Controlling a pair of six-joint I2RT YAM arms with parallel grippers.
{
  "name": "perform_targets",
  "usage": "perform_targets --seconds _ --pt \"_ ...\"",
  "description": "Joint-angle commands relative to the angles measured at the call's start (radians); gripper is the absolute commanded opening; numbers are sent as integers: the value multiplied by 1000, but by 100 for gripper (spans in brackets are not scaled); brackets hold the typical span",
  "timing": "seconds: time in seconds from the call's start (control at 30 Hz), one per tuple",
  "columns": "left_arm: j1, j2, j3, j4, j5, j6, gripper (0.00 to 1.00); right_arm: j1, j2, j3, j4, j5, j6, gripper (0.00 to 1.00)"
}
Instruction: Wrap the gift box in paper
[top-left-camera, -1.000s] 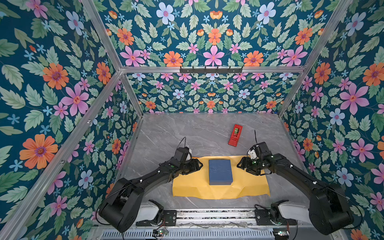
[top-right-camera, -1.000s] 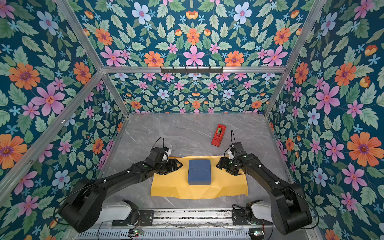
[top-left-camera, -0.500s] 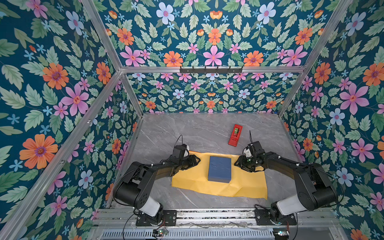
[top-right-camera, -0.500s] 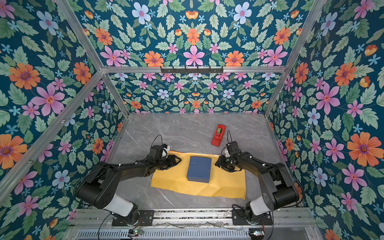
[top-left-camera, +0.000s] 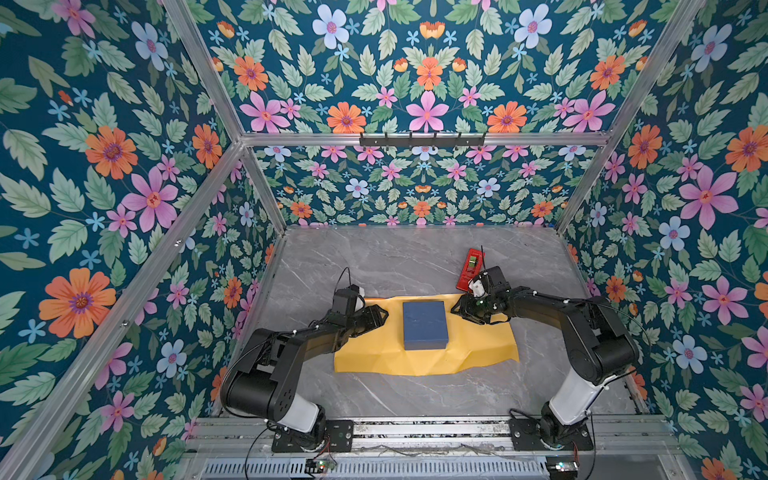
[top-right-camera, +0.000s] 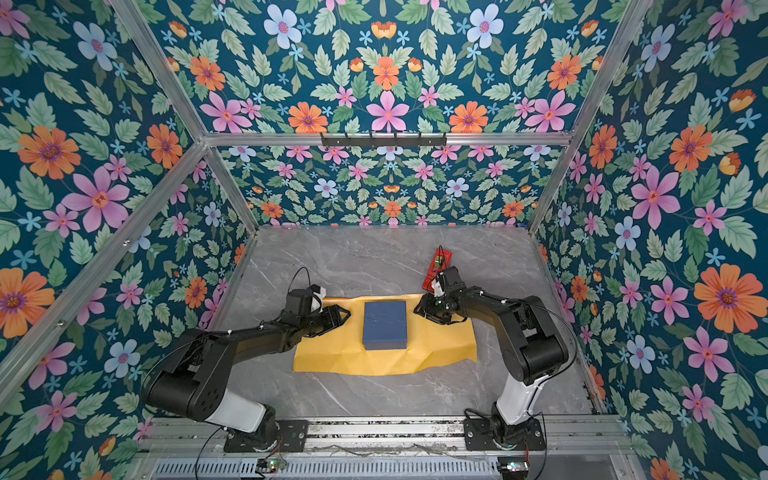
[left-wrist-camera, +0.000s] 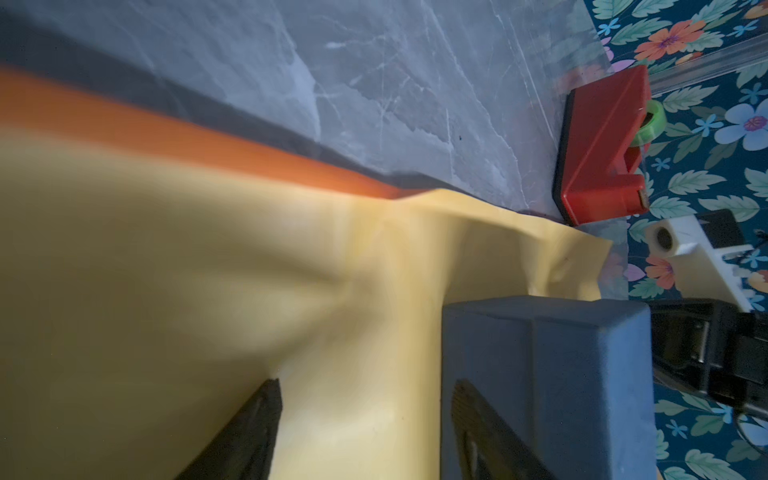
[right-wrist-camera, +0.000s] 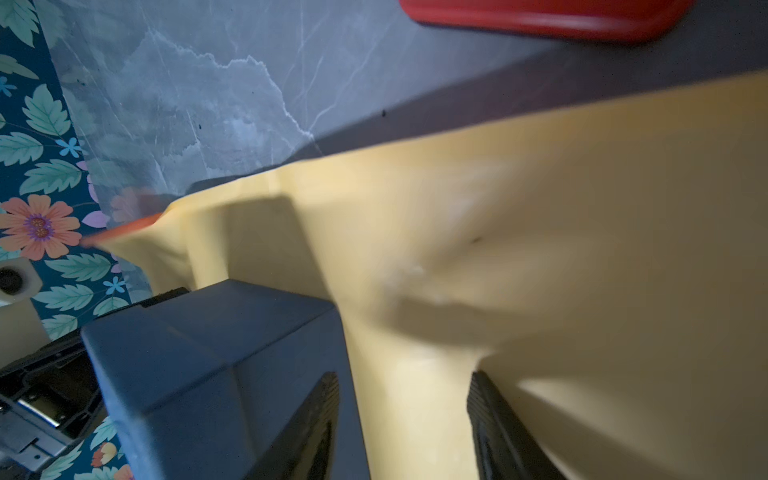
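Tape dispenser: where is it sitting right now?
In both top views the red tape dispenser lies on the table right of centre, just beyond the paper's far right corner, just behind the right gripper.

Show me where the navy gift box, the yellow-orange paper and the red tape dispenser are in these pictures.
gift box (top-left-camera: 424, 325), in a top view, middle of its lid.
paper (top-left-camera: 386, 361), in a top view, bare creased part near its front edge.
red tape dispenser (left-wrist-camera: 598, 141), in the left wrist view, its red side.

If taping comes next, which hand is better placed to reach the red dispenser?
Right, probably. The tape dispenser lies just beyond the right hand, while the left hand is on the other side of the gift box.
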Motion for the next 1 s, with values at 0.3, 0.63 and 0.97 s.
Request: perform_targets --seconds 0.3,0.63,0.97 --pt "2 -86 89 -191 -43 49 85 -97 -389 -140 -398 160 -97 75" --pt "0 -131 119 -134 10 13 86 -155 -593 -241 -568 226 18 85" --pt "-23 -77 116 -76 87 -34 87 -196 -606 -390 -307 82 98 83"
